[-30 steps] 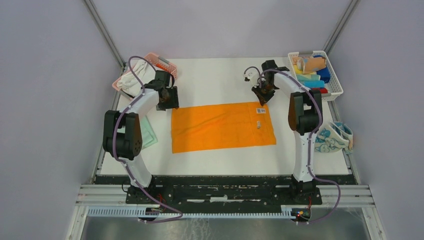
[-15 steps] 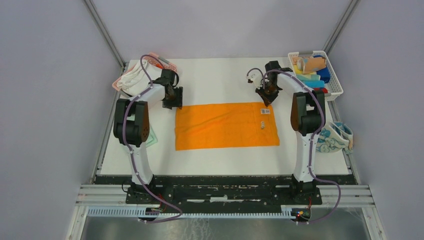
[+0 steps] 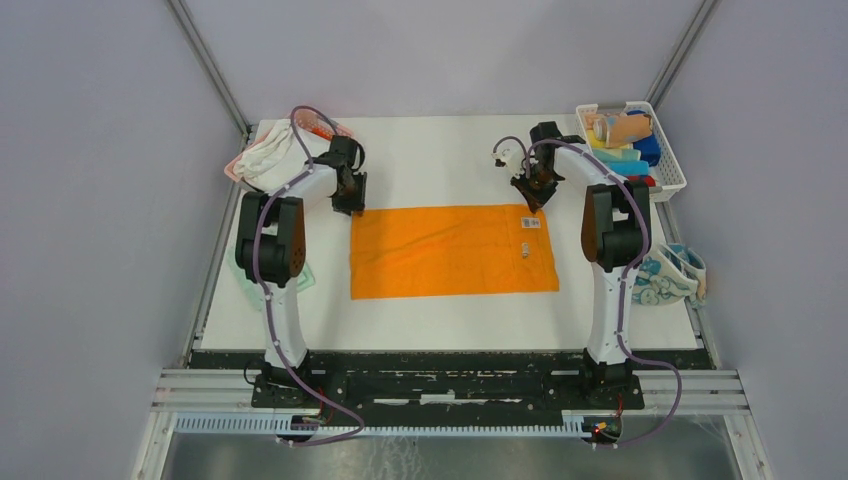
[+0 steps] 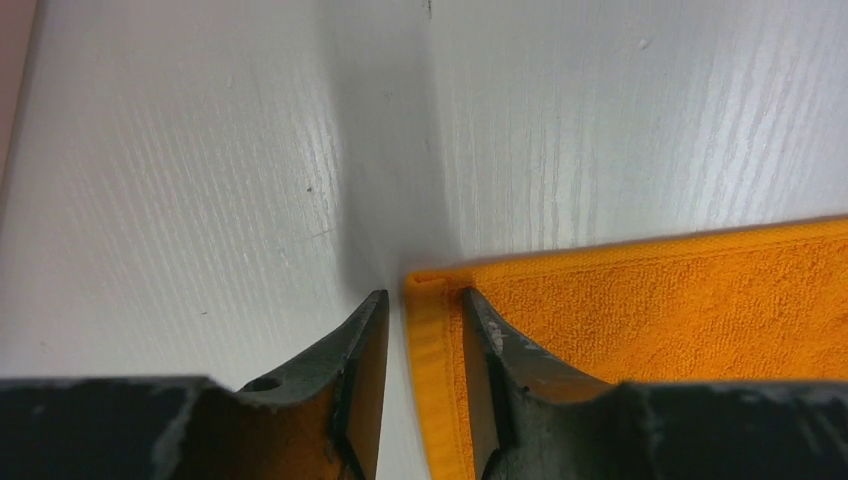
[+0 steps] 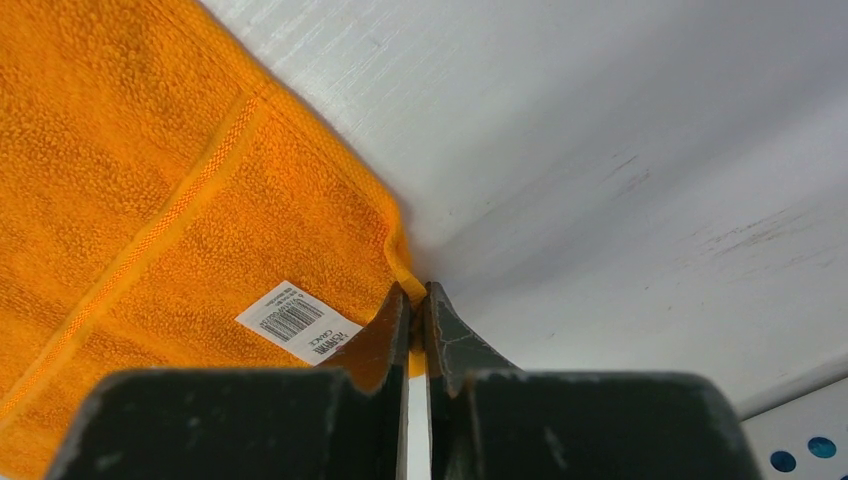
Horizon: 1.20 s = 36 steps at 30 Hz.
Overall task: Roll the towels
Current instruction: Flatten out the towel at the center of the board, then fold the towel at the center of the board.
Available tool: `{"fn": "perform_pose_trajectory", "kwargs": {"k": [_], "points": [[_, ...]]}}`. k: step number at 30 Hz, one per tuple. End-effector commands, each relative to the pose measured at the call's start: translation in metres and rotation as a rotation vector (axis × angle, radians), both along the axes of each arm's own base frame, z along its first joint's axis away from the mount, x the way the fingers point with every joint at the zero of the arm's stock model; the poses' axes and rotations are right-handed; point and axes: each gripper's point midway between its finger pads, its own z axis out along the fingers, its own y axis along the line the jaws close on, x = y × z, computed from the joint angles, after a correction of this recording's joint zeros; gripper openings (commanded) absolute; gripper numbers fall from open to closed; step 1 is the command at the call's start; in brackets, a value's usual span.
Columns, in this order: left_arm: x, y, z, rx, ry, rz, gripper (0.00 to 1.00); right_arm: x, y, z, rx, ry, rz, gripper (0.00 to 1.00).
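Overhead: orange towel lies spread flat, long side left to right, on the white table, between the two arms. Left gripper is down at the towel's far left corner; right gripper is down at its far right corner, just beside the small white label. From this height I cannot tell how wide either gripper stands. Teal-print towel is bunched at the table's right edge, well apart from the orange one. Mint towel lies flat near the left edge, mostly hidden under the left arm. White basket with mixed items sits in the far right corner, and a pink basket with a white cloth draped on it sits in the far left corner. Left wrist: left gripper is partly open and straddles the hemmed corner of the orange towel. The hem runs down the gap between the fingers — daylight shows beside the left one, nothing pinched. Bare table beyond. Right wrist: right gripper is closed almost to nothing, and the corner of the orange towel is nipped between the tips. The cloth rises slightly into the pinch. The barcode label lies just left of the fingers — white table to the right.
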Motion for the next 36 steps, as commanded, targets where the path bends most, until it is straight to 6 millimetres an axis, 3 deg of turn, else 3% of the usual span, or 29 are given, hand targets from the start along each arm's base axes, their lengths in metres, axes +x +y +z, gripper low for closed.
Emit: {"fn": "perform_pose_trajectory", "kwargs": {"k": [1, 4, 7, 8, 12, 17, 22, 27, 36], "points": [[-0.020, -0.004, -0.035, 0.035, 0.120, -0.072, 0.36, -0.010, -0.010, -0.002, -0.043, 0.024, 0.013, 0.07], [-0.030, -0.008, -0.046, 0.012, 0.170, -0.075, 0.26, -0.009, -0.009, 0.002, -0.042, 0.015, 0.014, 0.07], [-0.031, -0.006, -0.045, 0.021, 0.178, -0.068, 0.08, -0.009, -0.009, 0.005, -0.041, 0.005, 0.016, 0.06], [-0.026, -0.005, -0.037, 0.026, 0.157, -0.066, 0.04, -0.007, -0.009, 0.007, -0.040, -0.003, 0.017, 0.05], [0.005, -0.001, 0.007, 0.048, 0.019, -0.052, 0.03, 0.005, -0.012, 0.022, -0.055, -0.060, -0.014, 0.00], [0.039, -0.001, 0.057, 0.055, -0.121, -0.045, 0.03, 0.026, -0.012, 0.060, -0.041, -0.189, -0.044, 0.00], [0.056, -0.001, 0.092, 0.053, -0.224, -0.028, 0.03, 0.041, -0.018, 0.095, -0.057, -0.309, -0.067, 0.00], [0.050, 0.003, 0.109, 0.059, -0.274, -0.019, 0.03, 0.037, -0.017, 0.114, -0.044, -0.356, -0.072, 0.00], [0.015, 0.008, 0.116, 0.016, -0.294, 0.046, 0.03, -0.002, -0.018, 0.125, -0.014, -0.389, -0.079, 0.02]]}}
